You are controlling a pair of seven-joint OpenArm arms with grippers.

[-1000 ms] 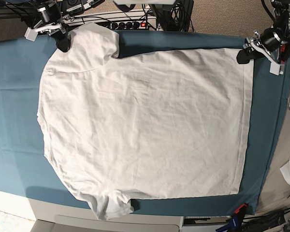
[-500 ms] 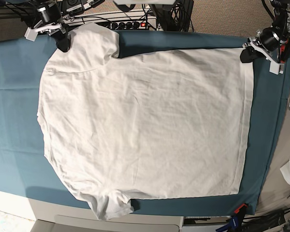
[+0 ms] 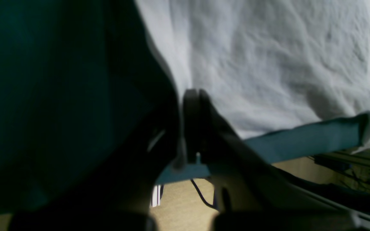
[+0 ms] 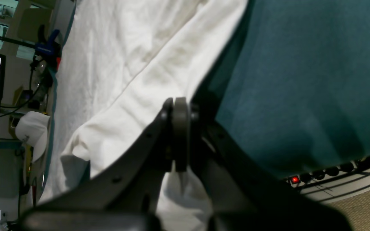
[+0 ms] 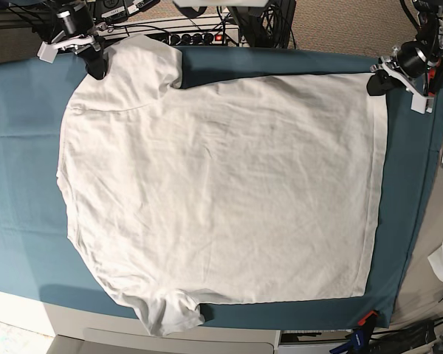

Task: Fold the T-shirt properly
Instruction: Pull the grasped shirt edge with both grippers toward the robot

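- Left wrist: left hand [image 3: 191,102] pinches the hem corner of the white T-shirt [image 3: 268,64] over the teal table cloth [image 3: 59,80].
- Right wrist: right hand [image 4: 178,110] pinches a sleeve edge.
- Base: the T-shirt lies spread flat on the table [image 5: 207,338], both hands at its far corners.

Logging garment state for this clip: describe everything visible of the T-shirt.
The T-shirt is plain white, cotton-looking, lightly wrinkled, spread flat on the teal cloth, collar end toward the base view's left, hem to its right. The right tool is shut on the far sleeve, the left tool on the far hem corner.
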